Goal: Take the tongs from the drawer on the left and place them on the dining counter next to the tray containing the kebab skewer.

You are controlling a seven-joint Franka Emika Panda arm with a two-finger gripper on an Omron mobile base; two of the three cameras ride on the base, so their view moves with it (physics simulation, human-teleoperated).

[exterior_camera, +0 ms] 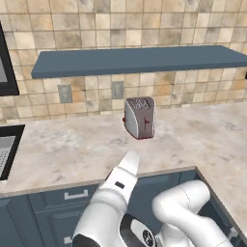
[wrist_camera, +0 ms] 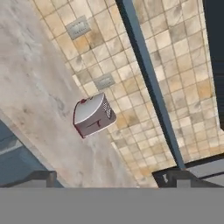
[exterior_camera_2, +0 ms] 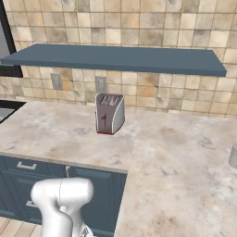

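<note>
Toaster [exterior_camera: 140, 117] count is one, set on the marbled counter [exterior_camera: 72, 149] below a single blue shelf [exterior_camera: 140, 59]; two wall outlets [exterior_camera: 65, 93] are seen on the tiled wall. Two dark fingertips [wrist_camera: 43, 178] are seen in the hand view, spread wide apart with nothing between them. One shallow drawer [exterior_camera: 72, 197] with a silver handle is seen shut beneath the counter edge, left of the arm.

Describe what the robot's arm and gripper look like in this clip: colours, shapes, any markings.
The arm is glossy white, built of rounded tubular links with bulbous elbows; a dark grey ring joint shows near its base, and a small dark rectangular mark sits on the tapering forward link. From the right base camera it appears as a smooth white cylinder. The gripper shows two small dark grey, blocky finger tips.
</note>
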